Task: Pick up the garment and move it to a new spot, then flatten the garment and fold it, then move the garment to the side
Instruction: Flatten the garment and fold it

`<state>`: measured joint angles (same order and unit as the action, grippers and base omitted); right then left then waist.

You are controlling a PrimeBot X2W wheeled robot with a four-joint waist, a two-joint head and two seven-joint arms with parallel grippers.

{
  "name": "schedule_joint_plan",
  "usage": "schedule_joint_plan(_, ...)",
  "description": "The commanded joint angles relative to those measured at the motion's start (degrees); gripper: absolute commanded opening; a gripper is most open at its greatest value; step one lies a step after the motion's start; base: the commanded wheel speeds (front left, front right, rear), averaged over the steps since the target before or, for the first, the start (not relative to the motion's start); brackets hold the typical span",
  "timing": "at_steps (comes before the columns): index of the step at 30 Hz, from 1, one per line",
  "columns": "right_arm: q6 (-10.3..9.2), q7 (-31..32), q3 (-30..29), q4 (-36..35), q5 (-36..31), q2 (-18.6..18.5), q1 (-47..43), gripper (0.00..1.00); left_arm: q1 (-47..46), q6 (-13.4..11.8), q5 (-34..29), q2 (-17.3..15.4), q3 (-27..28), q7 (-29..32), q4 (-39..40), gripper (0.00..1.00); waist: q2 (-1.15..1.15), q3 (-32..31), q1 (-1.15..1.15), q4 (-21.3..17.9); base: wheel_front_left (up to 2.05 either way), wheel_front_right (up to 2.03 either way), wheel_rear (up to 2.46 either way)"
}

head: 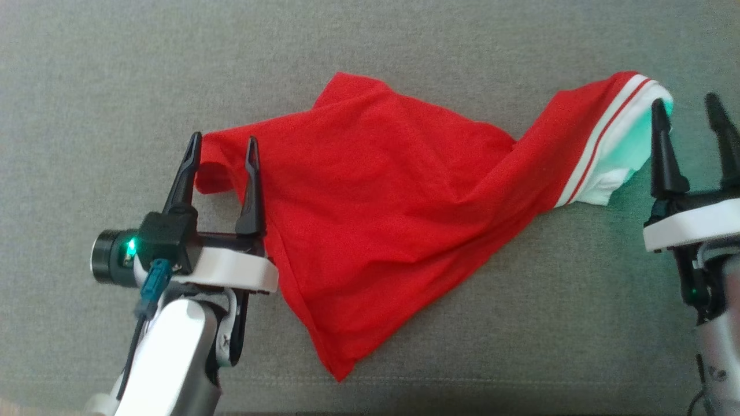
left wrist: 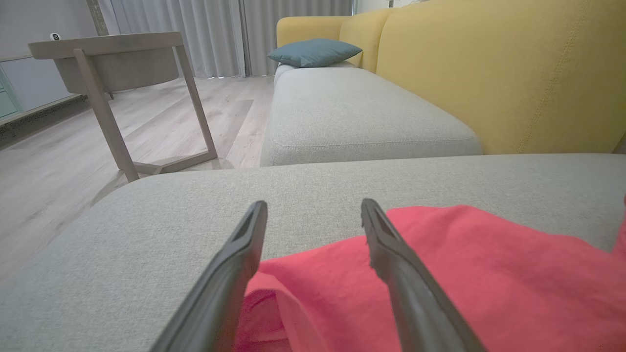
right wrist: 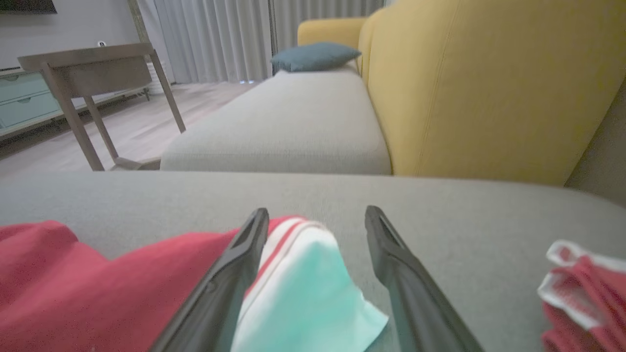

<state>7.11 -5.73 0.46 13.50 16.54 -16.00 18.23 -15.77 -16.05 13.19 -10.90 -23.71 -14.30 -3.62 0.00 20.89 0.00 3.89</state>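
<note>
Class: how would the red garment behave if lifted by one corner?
Probably floppy: the red garment lies in soft creases on the grey cushion. Likely light, since the cloth looks thin. Pushed, it would likely bunch, as at the twisted middle.

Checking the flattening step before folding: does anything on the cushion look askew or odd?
Yes. The red garment lies twisted and bunched across the grey cushion, not flat: its white-striped end is pulled out to the right, and creases gather at the narrow middle.

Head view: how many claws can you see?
2. The left claw is open over the left corner of the red shirt; the right claw is open at its white cuff.
</note>
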Motion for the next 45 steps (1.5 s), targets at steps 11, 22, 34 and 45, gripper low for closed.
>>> schedule_joint_plan(11,0.37,-4.26,1.99,-16.44,-8.37,5.99,-12.49,1.00,4.79,0.15,0.19,-1.81,3.46,-0.70,0.39,1.00,0.00,-8.08,0.00,-2.55,0.00,0.00,0.00)
schedule_joint_plan(22,0.37,-1.34,1.25,-22.13,-8.00,9.36,-17.96,1.00,7.91,-0.41,1.07,-2.36,3.82,-0.70,0.68,1.00,0.00,-9.95,0.00,-3.10,0.00,0.00,0.00)
schedule_joint_plan(34,0.37,-0.66,1.47,-22.51,-7.79,9.54,-17.93,1.00,7.43,2.36,3.17,-2.13,0.84,5.44,-1.39,1.00,0.00,-8.94,0.00,-3.37,0.00,0.00,0.00)
schedule_joint_plan(45,0.37,-0.60,2.27,-21.95,-6.90,9.51,-16.62,1.00,3.90,4.86,8.81,-0.54,0.68,15.53,-13.05,1.00,0.00,-6.15,0.00,-5.10,0.00,0.00,0.00)
